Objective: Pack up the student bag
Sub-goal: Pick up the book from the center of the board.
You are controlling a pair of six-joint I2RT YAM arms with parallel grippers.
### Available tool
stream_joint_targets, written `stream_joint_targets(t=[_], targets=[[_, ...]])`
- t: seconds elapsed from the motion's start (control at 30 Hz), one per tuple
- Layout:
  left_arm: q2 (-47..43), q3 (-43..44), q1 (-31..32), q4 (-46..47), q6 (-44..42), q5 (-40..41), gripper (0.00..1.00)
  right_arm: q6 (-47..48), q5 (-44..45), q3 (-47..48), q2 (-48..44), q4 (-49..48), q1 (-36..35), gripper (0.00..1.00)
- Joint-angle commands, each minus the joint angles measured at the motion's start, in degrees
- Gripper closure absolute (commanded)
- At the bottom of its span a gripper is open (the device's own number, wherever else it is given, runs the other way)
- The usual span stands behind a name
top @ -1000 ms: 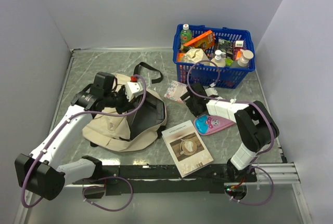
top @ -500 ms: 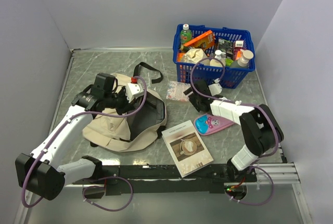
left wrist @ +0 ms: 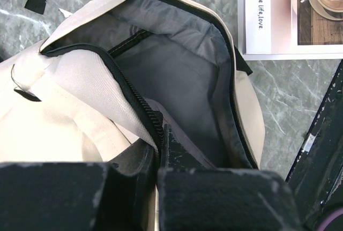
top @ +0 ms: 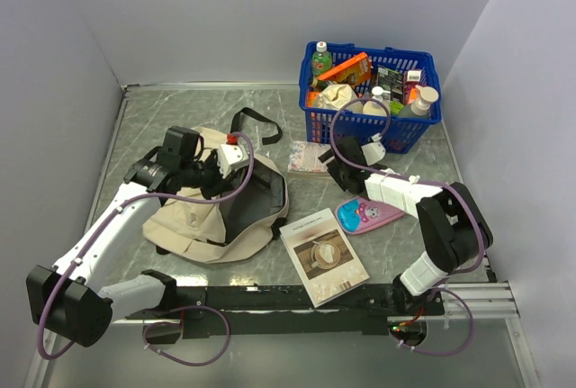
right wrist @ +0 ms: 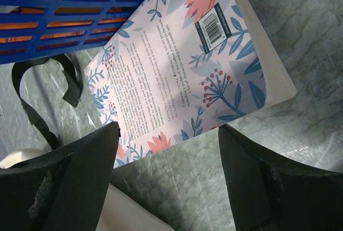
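Note:
The student bag (top: pixel 193 217), beige with black zipper trim, lies open on the table left of centre, and its grey lining (left wrist: pixel 177 75) shows. My left gripper (top: pixel 219 166) is shut on the bag's zippered opening edge (left wrist: pixel 144 110) and holds it up; in the left wrist view the gripper (left wrist: pixel 159 137) pinches that rim. My right gripper (top: pixel 329 168) is open and empty, just right of a floral-covered book (top: pixel 308 157). In the right wrist view the gripper (right wrist: pixel 169 153) hovers low at the near edge of that book (right wrist: pixel 187 59), which lies flat.
A blue basket (top: pixel 396 136) full of items stands at the back right, close behind the floral book (right wrist: pixel 32 32). A pink pencil case (top: pixel 367 215) and a coffee-cover book (top: pixel 322 256) lie near the front. A black bag strap (top: pixel 255 122) trails behind the bag.
My right gripper has shifted right and back, and the floral book now lies flatter beside the basket. The left arm and bag have not moved.

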State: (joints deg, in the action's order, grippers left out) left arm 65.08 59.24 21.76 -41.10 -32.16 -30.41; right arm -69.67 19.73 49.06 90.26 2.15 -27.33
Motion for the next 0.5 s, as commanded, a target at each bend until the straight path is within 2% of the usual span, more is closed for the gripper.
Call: stream_joint_targets(t=[0.0,0.23,0.47], targets=[[-1.80,-0.01,0.39,-0.12,-0.62,-3.42,0.99,-2.40,2.33,1.04,0.27,-0.22,0.53,0.20],[-1.62,-0.53,0.39,0.23,0.08,-4.30,0.99,4.36,7.78,4.02,-1.75,-0.92,0.44,0.22],[-1.01,0.52,0.30,0.06,0.35,-4.57,0.99,1.91,5.16,2.45,0.88,1.19,0.44,0.21]])
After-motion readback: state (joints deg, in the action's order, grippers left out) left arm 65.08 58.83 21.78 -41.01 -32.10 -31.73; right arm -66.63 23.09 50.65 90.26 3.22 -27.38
